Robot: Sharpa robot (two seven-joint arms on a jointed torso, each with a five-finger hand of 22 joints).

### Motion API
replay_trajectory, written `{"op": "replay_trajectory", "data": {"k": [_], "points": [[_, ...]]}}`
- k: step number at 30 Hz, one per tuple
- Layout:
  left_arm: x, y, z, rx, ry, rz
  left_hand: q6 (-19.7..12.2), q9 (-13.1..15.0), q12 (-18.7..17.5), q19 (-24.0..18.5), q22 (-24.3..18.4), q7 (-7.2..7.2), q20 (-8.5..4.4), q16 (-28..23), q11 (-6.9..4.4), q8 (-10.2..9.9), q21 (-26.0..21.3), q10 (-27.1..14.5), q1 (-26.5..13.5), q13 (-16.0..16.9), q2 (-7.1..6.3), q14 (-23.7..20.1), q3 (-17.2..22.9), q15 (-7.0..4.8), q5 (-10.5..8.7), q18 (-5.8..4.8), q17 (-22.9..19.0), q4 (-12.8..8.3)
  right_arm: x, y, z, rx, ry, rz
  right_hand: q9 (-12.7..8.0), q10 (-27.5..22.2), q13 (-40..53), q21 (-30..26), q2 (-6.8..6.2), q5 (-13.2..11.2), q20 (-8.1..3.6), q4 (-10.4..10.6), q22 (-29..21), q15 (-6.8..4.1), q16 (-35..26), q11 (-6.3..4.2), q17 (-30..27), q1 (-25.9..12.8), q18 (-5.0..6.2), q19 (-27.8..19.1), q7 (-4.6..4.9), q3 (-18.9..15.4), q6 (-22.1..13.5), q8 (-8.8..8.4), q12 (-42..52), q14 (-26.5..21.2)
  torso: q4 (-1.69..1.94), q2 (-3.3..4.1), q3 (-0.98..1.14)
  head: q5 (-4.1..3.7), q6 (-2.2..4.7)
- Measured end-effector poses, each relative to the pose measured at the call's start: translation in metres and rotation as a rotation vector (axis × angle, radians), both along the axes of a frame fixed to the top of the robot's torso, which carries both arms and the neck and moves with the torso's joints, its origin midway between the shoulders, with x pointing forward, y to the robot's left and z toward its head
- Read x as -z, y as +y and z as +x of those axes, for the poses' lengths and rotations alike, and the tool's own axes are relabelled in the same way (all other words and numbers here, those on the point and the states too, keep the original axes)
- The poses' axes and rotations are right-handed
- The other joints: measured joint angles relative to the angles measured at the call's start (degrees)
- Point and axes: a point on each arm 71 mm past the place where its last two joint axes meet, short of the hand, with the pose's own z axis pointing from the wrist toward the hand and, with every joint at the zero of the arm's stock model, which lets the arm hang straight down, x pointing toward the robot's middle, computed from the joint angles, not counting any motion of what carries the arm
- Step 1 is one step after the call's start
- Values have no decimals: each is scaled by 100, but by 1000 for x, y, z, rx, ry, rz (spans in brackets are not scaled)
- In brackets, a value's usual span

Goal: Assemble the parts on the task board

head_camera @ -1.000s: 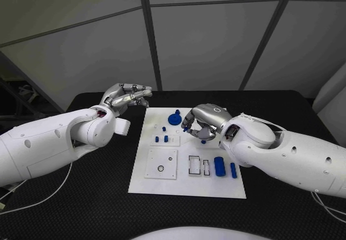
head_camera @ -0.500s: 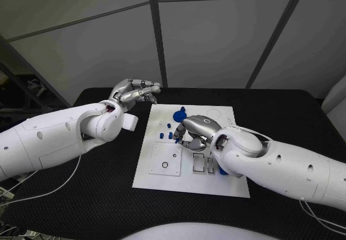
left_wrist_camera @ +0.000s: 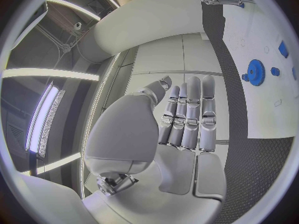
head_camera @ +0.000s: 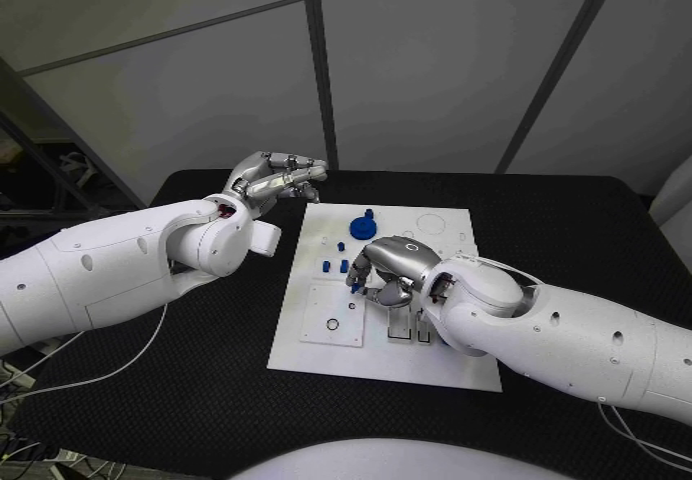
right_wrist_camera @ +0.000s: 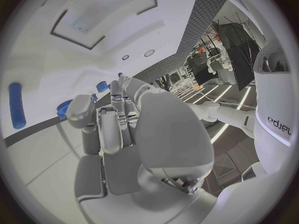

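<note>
Head view: white board (head_camera: 378, 345) lies mid-frame on the black bench (head_camera: 577, 230). Right hand (head_camera: 387, 270) hovers low over the board's centre, fingers curled downward; a small blue piece (head_camera: 355, 283) shows at its fingertips, and I cannot tell whether it is pinched or merely touched. Blue gear (head_camera: 362, 226) sits at the board's upper part; small blue pegs (head_camera: 333, 266) lie just left of the right hand. Left hand (head_camera: 277, 177) hangs at upper left, off the board's corner, fingers loosely curled, holding nothing.

Left wrist view: fingers (left_wrist_camera: 190, 115) lie side by side, straight, nothing between them; gear (left_wrist_camera: 255, 72) and board at the right rim.

Right wrist view: fingers (right_wrist_camera: 102, 124) bent toward the board; blue cylinder (right_wrist_camera: 16, 112) at the left rim. Lettering on the white body at the right rim, mirrored, unreadable.

Judgement: picking or seating a small piece. Next move needs a secure pinch and upright alignment over its socket.
</note>
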Motion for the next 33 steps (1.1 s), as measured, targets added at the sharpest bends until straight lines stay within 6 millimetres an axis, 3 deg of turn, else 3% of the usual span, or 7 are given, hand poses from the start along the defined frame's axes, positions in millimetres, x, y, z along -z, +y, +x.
{"op": "replay_trajectory", "data": {"k": [33], "points": [[0,-1,1,1,2,0,0,1,0,0,-8,0,0,-32,0,0,-16,0,0,0,0,0,0,0,0,0,-9,0,12,5,-6,-33,43,-46,1,0,1,0,21,19,0,0,0,0,21,0,8,-22,1,0,15,0,-6,5,0,0,1,1,2,35,-63]]}}
